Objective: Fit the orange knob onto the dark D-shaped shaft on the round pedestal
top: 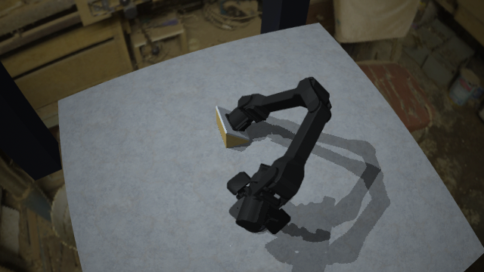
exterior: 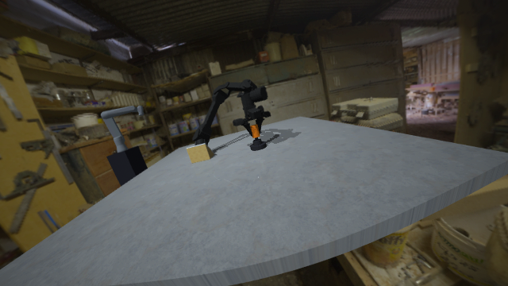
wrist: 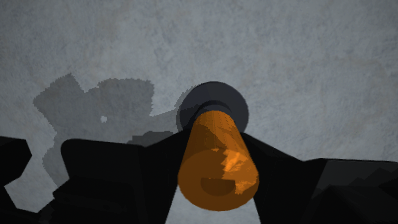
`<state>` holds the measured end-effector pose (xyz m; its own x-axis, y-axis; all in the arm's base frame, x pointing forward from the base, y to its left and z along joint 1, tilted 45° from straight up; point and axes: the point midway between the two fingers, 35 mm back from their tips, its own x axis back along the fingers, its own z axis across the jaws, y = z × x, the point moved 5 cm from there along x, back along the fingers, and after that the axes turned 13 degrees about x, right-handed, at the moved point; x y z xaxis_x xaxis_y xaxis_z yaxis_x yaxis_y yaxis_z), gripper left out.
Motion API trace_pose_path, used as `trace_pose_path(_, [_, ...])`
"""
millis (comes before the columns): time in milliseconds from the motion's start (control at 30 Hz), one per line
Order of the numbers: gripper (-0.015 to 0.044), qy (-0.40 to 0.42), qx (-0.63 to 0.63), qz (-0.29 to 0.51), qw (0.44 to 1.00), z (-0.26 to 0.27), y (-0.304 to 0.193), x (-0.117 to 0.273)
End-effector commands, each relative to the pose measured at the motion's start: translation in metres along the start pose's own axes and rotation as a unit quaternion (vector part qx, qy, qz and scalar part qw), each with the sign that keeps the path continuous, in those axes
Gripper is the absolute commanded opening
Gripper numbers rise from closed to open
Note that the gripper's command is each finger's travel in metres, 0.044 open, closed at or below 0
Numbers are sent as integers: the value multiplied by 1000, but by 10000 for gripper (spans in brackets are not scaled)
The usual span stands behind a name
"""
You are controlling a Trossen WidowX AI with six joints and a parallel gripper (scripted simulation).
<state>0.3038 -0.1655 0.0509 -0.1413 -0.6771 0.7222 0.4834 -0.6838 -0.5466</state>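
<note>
1. Orange knob (exterior: 255, 131) (wrist: 218, 160), upright or nearly so: my gripper (exterior: 255, 130) (wrist: 214, 135) has it clamped, jaws partway apart, one finger on either side of it.
2. Dark round pedestal (exterior: 258, 145) (wrist: 239, 106) stands directly below the knob on the grey table (top: 151, 170) (exterior: 278, 199) (wrist: 310, 65). Some dark shaft shows between them in the exterior view, so the knob is not fully down; whether its flat side lines up, I cannot tell.
3. From there my black arm (top: 310, 130) (exterior: 210, 115) bends back to a yellowish block (top: 221, 128) (exterior: 199, 153), left of the pedestal in the exterior view.
</note>
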Motion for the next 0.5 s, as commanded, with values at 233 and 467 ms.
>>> trace_pose_path(233, [0, 0, -2, 0, 1000, -1, -1, -1])
trace_pose_path(467, [0, 0, 3, 0, 1000, -1, -1, -1])
